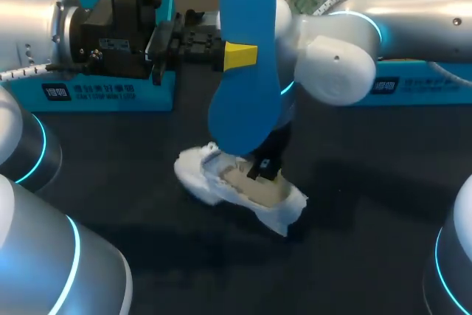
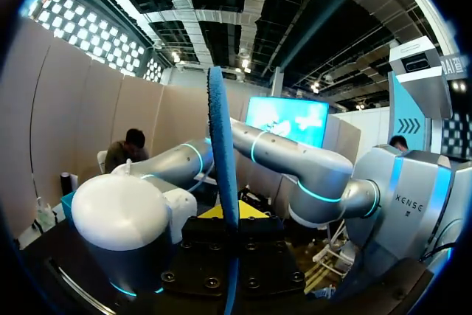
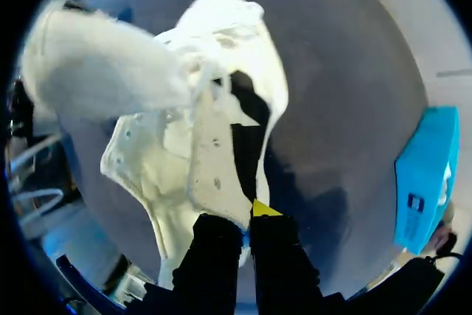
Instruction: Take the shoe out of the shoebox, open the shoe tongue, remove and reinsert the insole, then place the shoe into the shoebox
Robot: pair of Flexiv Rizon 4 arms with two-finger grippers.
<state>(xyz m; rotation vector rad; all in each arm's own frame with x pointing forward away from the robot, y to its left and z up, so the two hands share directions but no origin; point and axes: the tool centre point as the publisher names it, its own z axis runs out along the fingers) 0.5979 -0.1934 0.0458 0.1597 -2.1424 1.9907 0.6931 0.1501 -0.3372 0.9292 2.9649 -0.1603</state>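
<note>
Holding the blue insole point(image 1: 247, 101) upright high above the white shoe point(image 1: 214, 182), the left gripper point(image 1: 234, 57) is clamped on it about midway along its length, one end pointing down at the shoe's opening. The right gripper point(image 3: 249, 219) is down at the shoe's mouth, its fingers pinched on the end of the shoe tongue point(image 3: 214, 160) and drawing it back from the opening. The shoe lies on the dark table point(image 1: 354, 204), in front of the blue shoebox point(image 1: 110, 97), which stands behind the shoe to its left.

Reinsertion looks like the step in hand, and several things could spoil it. The insole is gripped far from its lower end, so that end may bend or fold against the collar instead of sliding toward the toe. The pinch on the tongue is narrow; if it slips, the tongue would likely spring back over the opening and block the way in. Nothing but that pinch steadies the shoe, so a downward push could slide or tip it. The right gripper itself sits by the opening and may crowd the insole's path.
</note>
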